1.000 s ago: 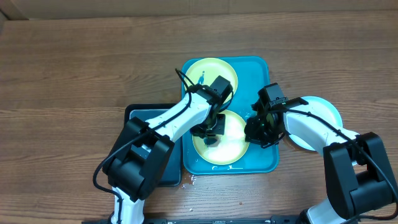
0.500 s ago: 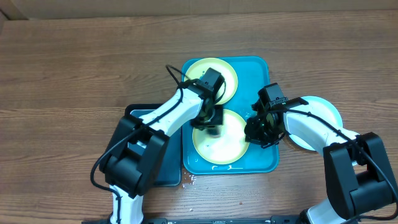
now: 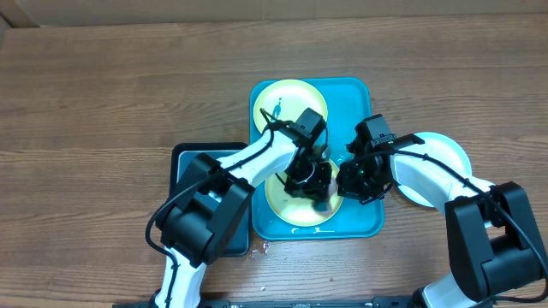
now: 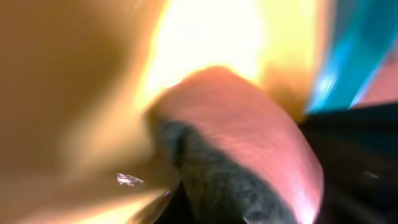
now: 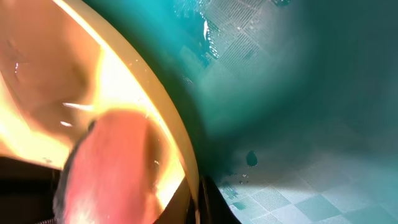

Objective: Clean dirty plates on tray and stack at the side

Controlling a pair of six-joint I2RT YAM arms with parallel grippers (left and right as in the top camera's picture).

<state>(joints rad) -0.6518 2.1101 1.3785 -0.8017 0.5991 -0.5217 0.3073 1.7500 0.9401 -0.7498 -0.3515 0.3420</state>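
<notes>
Tray (image 3: pixel 353 94): we see the turquoise tray lying on the wooden table (image 3: pixel 103 103), and we place everything else from it.
Back plate (image 3: pixel 289 104): a yellow-green plate lies flat in the far half of the tray, partly hidden under the left arm, with a small blue mark on its left part.
Front plate (image 3: pixel 295 214): a second yellow-green plate lies in the near half of the tray, partly hidden under the left arm.
Blue-rimmed plate (image 3: pixel 451 152): the third plate rests on the table just off the tray's right side, with the right arm crossing over it.
Left gripper (image 3: pixel 310 181): it is over the near half of the tray, down on the front plate. We read its fingers as pressed together on the sponge, though its own camera view is badly blurred.
Sponge (image 4: pixel 249 155): it is pink on one face and grey on the other, and sits against the front plate's pale surface.
Right gripper (image 3: pixel 349 178): it is at the tray's right-hand side, at the front plate's right edge. Its wrist view shows the plate's rim running down into its closed fingers, so we take it as pinching that rim.
Tray floor (image 5: pixel 298 93): it is wet, and beads of water glint beside the front plate.
Dark tray (image 3: pixel 193 158): it touches the tray's left side, under the left arm.
</notes>
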